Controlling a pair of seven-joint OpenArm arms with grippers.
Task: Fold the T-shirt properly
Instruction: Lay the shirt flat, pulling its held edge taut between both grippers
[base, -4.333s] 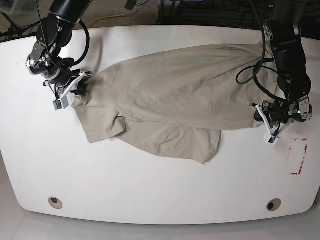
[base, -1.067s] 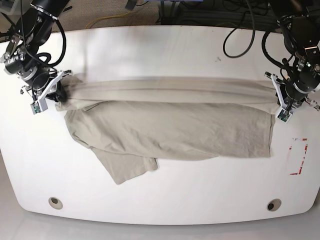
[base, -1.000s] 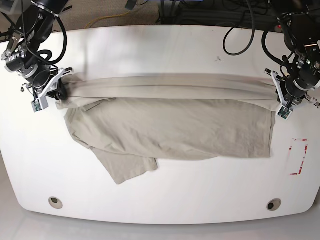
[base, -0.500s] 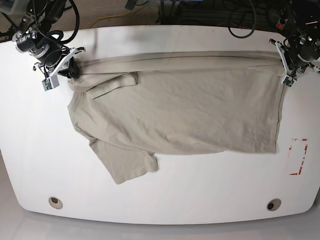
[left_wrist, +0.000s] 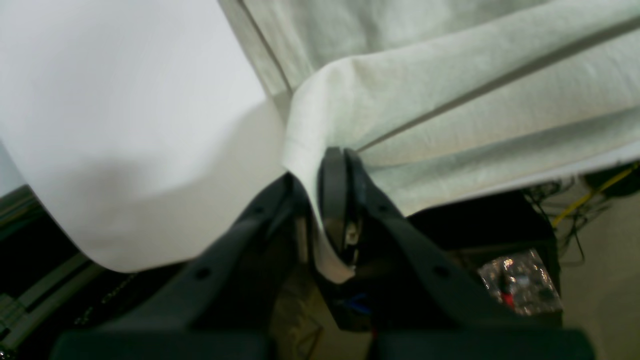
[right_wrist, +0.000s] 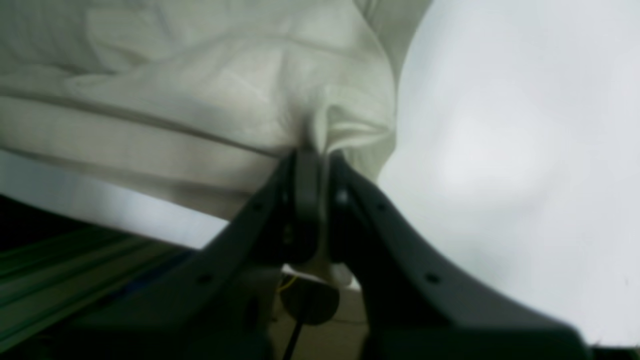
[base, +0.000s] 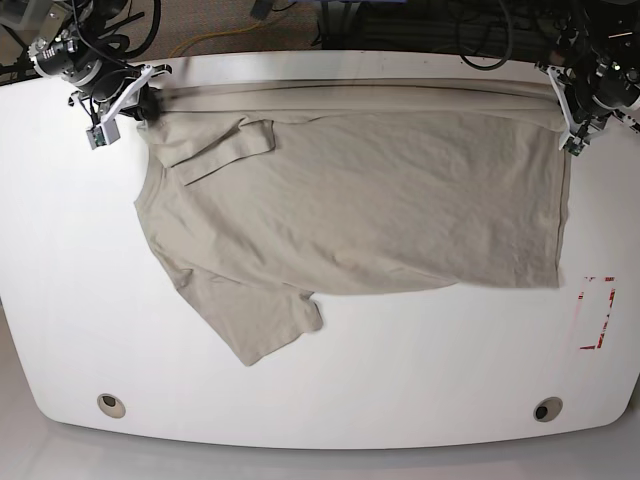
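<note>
Base view shows us the T-shirt (base: 350, 210) drawn toward the far edge of the counter (base: 400, 380) since a second ago, now spread nearly flat. Left fingers (base: 572, 122) and right fingers (base: 135, 100) stay clamped on its far corners; one sleeve apparently lies folded over, so flattening seems unfinished.

Both claws travelled from the middle of the table (base: 330, 400) to its far edge, and they moved further apart as they went. The T-shirt (base: 360, 210) went with them: bunched between the left claw (base: 572, 112) and right claw (base: 128, 100) at first, it was drawn taut and dragged back, so it lay spread open, trailing from the claws toward the near side, one sleeve fanned out below the right claw.
</note>
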